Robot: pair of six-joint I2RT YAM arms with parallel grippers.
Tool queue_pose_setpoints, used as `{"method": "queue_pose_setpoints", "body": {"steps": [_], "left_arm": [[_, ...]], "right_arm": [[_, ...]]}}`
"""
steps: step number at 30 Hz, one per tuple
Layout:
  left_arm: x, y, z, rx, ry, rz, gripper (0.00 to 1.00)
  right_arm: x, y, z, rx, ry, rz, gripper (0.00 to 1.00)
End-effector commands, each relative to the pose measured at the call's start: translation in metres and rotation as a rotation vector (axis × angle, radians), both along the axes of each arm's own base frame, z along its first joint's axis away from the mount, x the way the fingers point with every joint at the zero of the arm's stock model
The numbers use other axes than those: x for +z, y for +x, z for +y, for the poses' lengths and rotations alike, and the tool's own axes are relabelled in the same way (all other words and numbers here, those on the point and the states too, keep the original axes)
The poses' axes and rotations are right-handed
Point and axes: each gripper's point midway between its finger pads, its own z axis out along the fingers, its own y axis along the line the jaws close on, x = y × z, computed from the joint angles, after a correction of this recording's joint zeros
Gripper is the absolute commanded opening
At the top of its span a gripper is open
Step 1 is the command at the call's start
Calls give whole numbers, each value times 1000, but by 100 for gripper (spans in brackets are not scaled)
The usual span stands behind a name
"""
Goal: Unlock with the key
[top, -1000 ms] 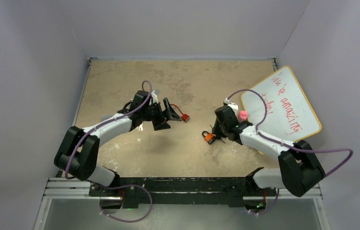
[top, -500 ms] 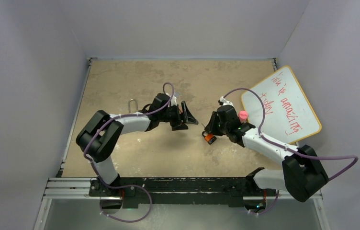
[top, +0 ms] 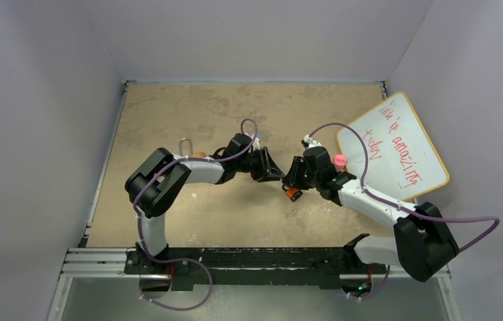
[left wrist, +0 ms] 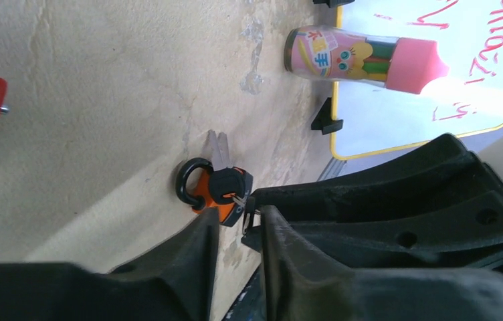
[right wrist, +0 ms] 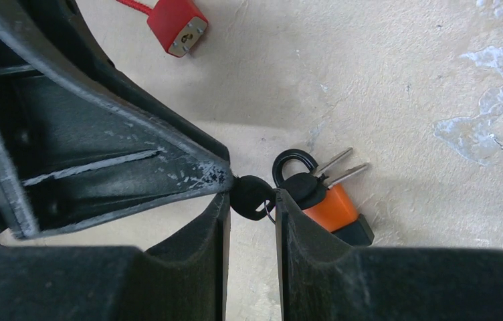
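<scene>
An orange padlock with a black shackle lies on the table, also visible in the left wrist view as the padlock and from above as the padlock. A ring with black-headed keys hangs from my right gripper, over the lock. My right gripper is shut on one black key head, just left of the lock. My left gripper faces it tip to tip. Its jaws stand narrow but still apart, with the held key's edge at the gap's mouth. One left fingertip touches the key head.
A red padlock lies behind the left gripper. A whiteboard leans at the right with a pink-capped tube beside it. A silver U-shaped shackle stands on the table left of the arms.
The left arm swung right across the table until its fingertips met the right gripper, and its jaws narrowed. The right gripper shifted slightly up and left, still holding the key.
</scene>
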Motion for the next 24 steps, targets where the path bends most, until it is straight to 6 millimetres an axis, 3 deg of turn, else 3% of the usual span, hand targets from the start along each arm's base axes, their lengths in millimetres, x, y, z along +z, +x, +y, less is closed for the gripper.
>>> {"method": "queue_pose_setpoints", "body": {"steps": [1, 4, 6, 7, 11, 13, 18, 24], "left_arm": [[24, 13, -18, 5, -92, -47, 22], [29, 13, -21, -6, -103, -57, 2], [33, 13, -20, -9, -103, -79, 0], [35, 13, -19, -13, -98, -94, 0], [50, 13, -12, -48, -65, -207, 0], [67, 13, -8, -95, -40, -299, 0], [120, -3, 6, -287, -20, -532, 0], [183, -37, 24, -505, -80, -693, 0]], "right_arm": [[5, 2, 6, 40, 16, -29, 12], [5, 0, 5, 55, 8, -27, 13], [6, -4, 7, 76, 19, -25, 15], [8, -8, 9, 91, 34, -14, 20], [27, -7, 11, 91, 74, -62, 57], [49, -8, 18, 151, 116, -140, 65], [114, -21, 42, 318, 282, -321, 67], [179, -18, 38, 278, 370, -492, 67]]}}
